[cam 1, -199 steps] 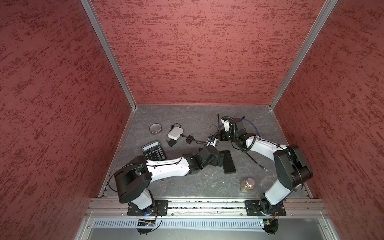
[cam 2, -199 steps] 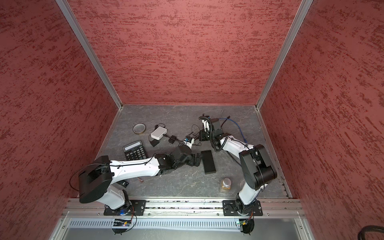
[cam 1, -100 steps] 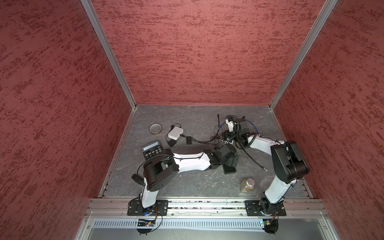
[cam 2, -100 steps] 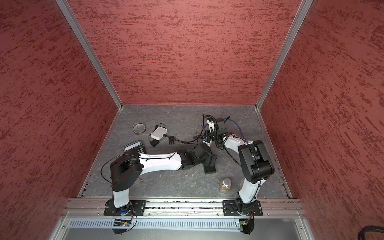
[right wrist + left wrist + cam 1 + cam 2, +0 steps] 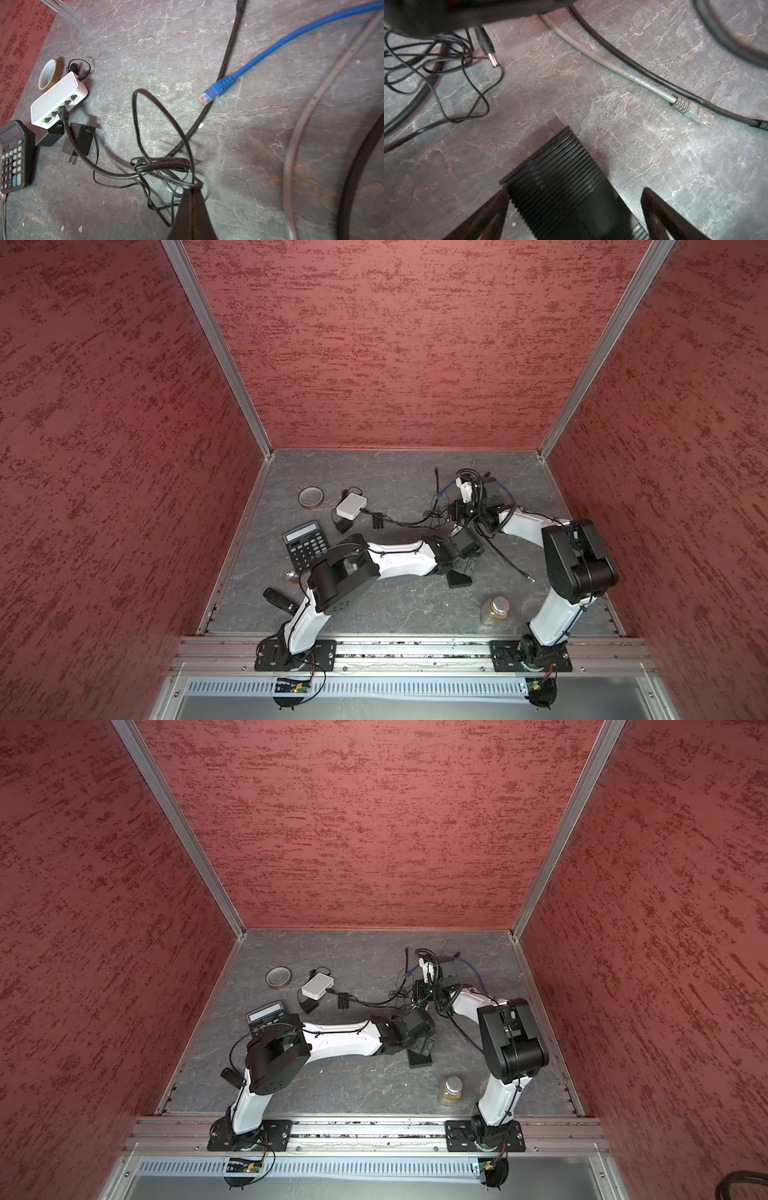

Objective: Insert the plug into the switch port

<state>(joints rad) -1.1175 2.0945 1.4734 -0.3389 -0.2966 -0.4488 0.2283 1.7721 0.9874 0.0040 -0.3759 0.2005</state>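
Observation:
A black ribbed switch box (image 5: 560, 187) lies flat on the grey floor, and in both top views it shows right of centre (image 5: 459, 581) (image 5: 419, 1060). Its ports are hidden. My left gripper (image 5: 576, 191) is open low over it, one finger on each side (image 5: 461, 562). The small black barrel plug (image 5: 489, 53) with a silver tip sticks out beneath my right gripper (image 5: 192, 190), which is shut on it, its thin black lead (image 5: 162, 166) tangled at the fingertips. The right gripper hangs just behind the switch box (image 5: 457, 522) (image 5: 419, 998).
A white port box (image 5: 58, 99) (image 5: 351, 506) has a black cable plugged in. Nearby lie a black adapter (image 5: 80, 139), a calculator (image 5: 305, 545), a tape roll (image 5: 311, 497), a blue network cable (image 5: 220, 86) and a grey one (image 5: 685, 106). A jar (image 5: 494, 610) stands front right.
My left arm shifted slightly right and lowered its open gripper over the black switch box. The right gripper stayed shut and shifted only slightly.

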